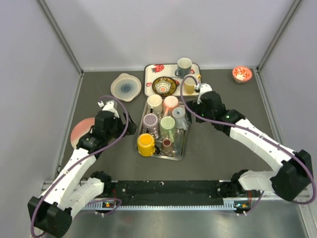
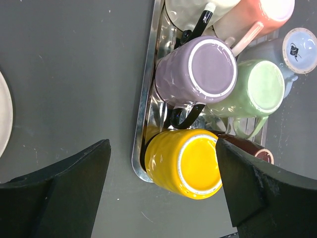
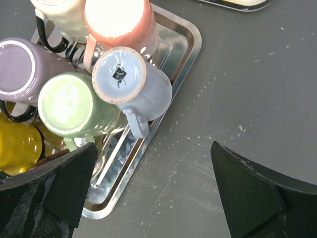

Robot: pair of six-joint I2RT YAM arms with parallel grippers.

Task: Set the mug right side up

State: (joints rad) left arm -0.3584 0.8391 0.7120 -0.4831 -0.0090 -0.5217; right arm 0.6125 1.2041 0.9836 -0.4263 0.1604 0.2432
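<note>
Several mugs stand bottom-up on a metal tray point(image 1: 184, 148): yellow point(image 1: 145, 144), purple point(image 1: 150, 121), green point(image 1: 167, 124), blue-grey point(image 1: 179, 115), pink point(image 1: 171, 103) and cream point(image 1: 155, 102). My left gripper point(image 1: 130, 127) is open just left of the tray. In the left wrist view it point(image 2: 162, 148) is above the yellow mug point(image 2: 185, 166), which sits at the tray's near left corner point(image 2: 141, 171). My right gripper point(image 1: 194, 114) is open and empty beside the tray's right edge. In the right wrist view it point(image 3: 153, 148) is near the blue-grey mug point(image 3: 133, 84), whose handle points toward it.
A floral tray point(image 1: 148, 79) at the back holds an upright grey mug point(image 1: 184, 65), a small yellow cup point(image 1: 189, 85) and a patterned bowl point(image 1: 164, 86). A pale plate point(image 1: 126, 87), a pink plate point(image 1: 81, 131) and a red bowl point(image 1: 241, 74) lie on the table.
</note>
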